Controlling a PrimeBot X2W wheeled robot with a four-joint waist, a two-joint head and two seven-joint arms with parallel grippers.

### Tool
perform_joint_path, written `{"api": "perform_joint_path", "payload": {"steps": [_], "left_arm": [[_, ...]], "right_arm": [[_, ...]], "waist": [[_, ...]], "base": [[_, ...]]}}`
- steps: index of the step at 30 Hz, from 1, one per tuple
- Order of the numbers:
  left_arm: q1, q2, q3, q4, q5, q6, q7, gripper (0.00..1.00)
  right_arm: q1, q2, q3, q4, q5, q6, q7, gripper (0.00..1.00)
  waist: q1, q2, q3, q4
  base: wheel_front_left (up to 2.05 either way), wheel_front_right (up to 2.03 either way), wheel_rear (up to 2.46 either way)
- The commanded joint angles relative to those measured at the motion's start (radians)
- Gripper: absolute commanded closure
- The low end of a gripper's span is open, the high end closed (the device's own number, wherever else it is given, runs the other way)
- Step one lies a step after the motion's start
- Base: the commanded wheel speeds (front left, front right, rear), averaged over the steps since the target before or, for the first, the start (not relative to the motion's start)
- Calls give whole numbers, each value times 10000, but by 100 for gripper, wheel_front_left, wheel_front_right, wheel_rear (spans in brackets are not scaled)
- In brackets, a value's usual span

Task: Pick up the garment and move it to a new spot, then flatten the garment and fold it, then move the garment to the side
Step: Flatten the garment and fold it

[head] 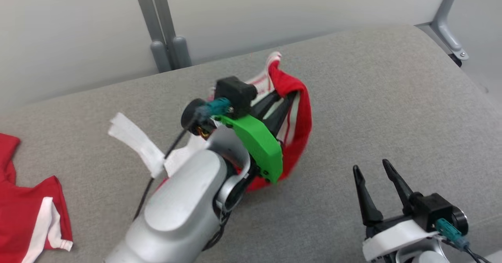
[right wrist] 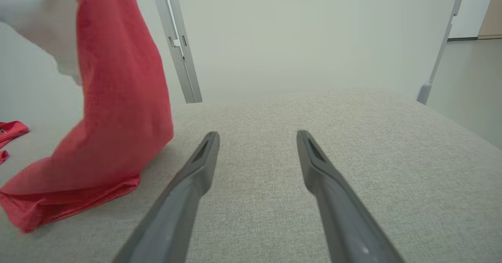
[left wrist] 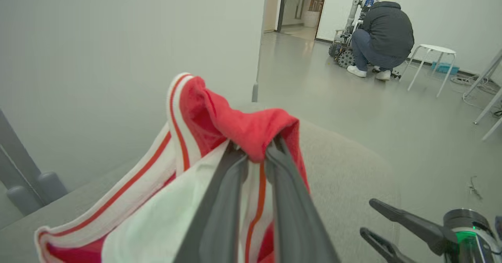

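The garment (head: 300, 114) is red with white and red-striped trim. My left gripper (head: 284, 96) is shut on its upper edge and holds it up over the grey padded table (head: 392, 98), its lower end trailing on the surface. In the left wrist view the two fingers pinch a red fold of the garment (left wrist: 251, 131) at my left gripper (left wrist: 257, 151). My right gripper (head: 372, 168) stands open at the lower right, nothing between its fingers. The right wrist view shows my right gripper (right wrist: 257, 135) open over bare table, with the hanging garment (right wrist: 117, 110) to its left.
A second red and white garment (head: 27, 212) lies at the table's left edge. A white strip is fastened to my left arm's cable. Grey frame posts (head: 164, 31) stand behind the table. A person (left wrist: 386, 31) crouches by another robot far across the floor, beside a white stool (left wrist: 433, 53).
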Motion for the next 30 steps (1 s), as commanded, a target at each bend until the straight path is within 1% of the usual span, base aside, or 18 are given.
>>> {"api": "perform_joint_path", "payload": {"steps": [1, 4, 5, 7, 8, 9, 10, 13, 15, 17, 19, 20, 23, 25, 27, 30], "left_arm": [[-97, -5, -266, 665, 274, -94, -217, 100], [-448, -358, -1264, 2237, 854, -343, -766, 100], [-542, -401, -1560, 2639, 969, -447, -909, 100], [-725, -402, -1981, 3287, 1036, -479, -1346, 100], [-768, -415, -2310, 3359, 936, -565, -1609, 64], [-756, -427, -2591, 3348, 785, -623, -1740, 18], [-703, -426, -2851, 3221, 406, -692, -1920, 0], [-576, -416, -3452, 2560, -720, -877, -2191, 0], [-621, -402, -3690, 2064, -1456, -920, -2510, 0], [-769, -400, -3860, 1730, -1907, -775, -2864, 0], [-807, -405, -3894, 1542, -2217, -535, -3180, 0], [-752, -404, -3845, 1511, -2358, -358, -3302, 0], [-463, -343, -3581, 1732, -2284, 165, -3534, 0], [-73, 104, -3330, 1916, -2354, 499, -3595, 0], [236, 691, -3071, 2065, -2419, 870, -3632, 0], [623, 1758, -2776, 2497, -2455, 1466, -3441, 0]], "right_arm": [[-381, 69, 179, 13, 67, 4, -31, 0], [-756, 172, 415, 62, 163, 3, -31, 0], [-842, 206, 433, 70, 198, 3, -31, 0], [-992, 256, 479, 102, 252, 3, -31, 0], [-1028, 279, 445, 129, 283, 3, -31, 0], [-1021, 291, 422, 147, 291, 3, -31, 0], [-985, 301, 387, 183, 307, 3, -31, 0], [-826, 314, 284, 231, 332, 3, -31, 0], [-730, 318, 225, 210, 405, 4, -31, 0], [-607, 314, 144, 215, 469, 3, -31, 0], [-542, 315, 97, 225, 466, 3, -31, 0], [-499, 315, 59, 215, 443, 3, -31, 0], [-377, 311, -46, 189, 359, 4, -31, 0], [-294, 312, -142, 151, 321, 3, -31, 0], [-189, 312, -218, 115, 251, 4, -31, 0], [-94, 313, -286, 66, 143, 4, -31, 0]], "waist": [[0, -1, 620, -689], [0, -1, 1004, -1312], [0, -1, 1091, -1465], [0, -1, 1275, -1772], [0, -1, 1340, -1885], [0, -1, 1393, -1960], [0, -1, 1434, -2016], [0, -1, 1473, -2048], [0, -1, 1442, -1983], [0, -1, 1361, -1877], [0, -1, 1224, -1724], [0, -1, 1156, -1635], [0, -1, 976, -1387], [0, -1, 844, -1220], [0, -1, 746, -1047], [0, -1, 691, -796]], "base": [[0, 0, 0], [0, 0, 0], [0, 0, 0], [0, 0, 0], [0, 0, 0], [0, 0, 0], [0, 0, 0], [0, 0, 0], [0, 0, 0], [0, 0, 0], [0, 0, 0], [0, 0, 0], [0, 0, 0], [0, 0, 0], [0, 0, 0], [0, 0, 0]]}}
